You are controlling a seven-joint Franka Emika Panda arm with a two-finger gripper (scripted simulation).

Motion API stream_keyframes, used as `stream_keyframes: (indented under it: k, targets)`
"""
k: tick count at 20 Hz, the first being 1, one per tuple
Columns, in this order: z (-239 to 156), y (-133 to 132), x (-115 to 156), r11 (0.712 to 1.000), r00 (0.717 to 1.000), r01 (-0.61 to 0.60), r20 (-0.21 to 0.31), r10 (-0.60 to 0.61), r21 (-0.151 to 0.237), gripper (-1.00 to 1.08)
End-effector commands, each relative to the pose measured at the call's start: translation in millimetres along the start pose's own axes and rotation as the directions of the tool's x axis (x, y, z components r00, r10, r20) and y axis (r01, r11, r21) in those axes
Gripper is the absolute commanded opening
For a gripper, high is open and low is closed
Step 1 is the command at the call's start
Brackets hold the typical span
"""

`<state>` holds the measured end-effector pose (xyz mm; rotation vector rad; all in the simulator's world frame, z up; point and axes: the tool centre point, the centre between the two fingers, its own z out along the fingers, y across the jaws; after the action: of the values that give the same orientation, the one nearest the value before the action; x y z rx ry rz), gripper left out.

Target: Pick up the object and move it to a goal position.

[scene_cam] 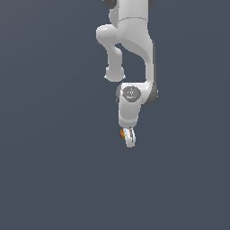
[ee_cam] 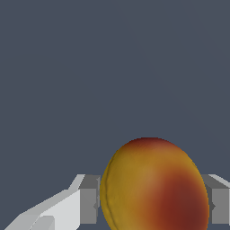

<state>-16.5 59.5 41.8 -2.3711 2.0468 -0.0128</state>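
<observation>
The ball [ee_cam: 155, 186] sits between the fingers [ee_cam: 89, 200] of the claw [scene_cam: 128, 137], which is clamped on it.

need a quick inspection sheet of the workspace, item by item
surface: plain dark grey-blue ground, uniform, no marks seen.
job's things: small apple-like ball, yellow-orange with a red patch, sitting between the jaws; in the exterior view only an orange sliver shows beside the gripper tip.
goal position: no marker seen.
clutter: nothing seen.
grippers: gripper pointing down, fingers flanking the ball on both sides, apparently closed on it.
cables: nothing seen.
surroundings: white Panda arm entering from the top of the exterior view; otherwise nothing seen.
</observation>
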Motion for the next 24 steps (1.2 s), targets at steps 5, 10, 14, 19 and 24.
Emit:
stream_keyframes:
  k: [5,10,14,19,24]
  targets:
    - [-21,-2,-2,1.0,1.0,0.0,0.0,0.0,0.001,-1.0]
    - [-55,-5,-5,1.0,1.0,-0.001,0.0,0.001,-0.002,-1.0]
    - [-92,-8,-8,1.0,1.0,-0.001,-0.001,0.001,-0.005,-1.0]
    - [-134,-13,-12,1.0,1.0,-0.001,-0.001,0.001,-0.009,-1.0]
    - [-162,-17,-15,1.0,1.0,0.0,-0.001,0.0,-0.011,-1.0]
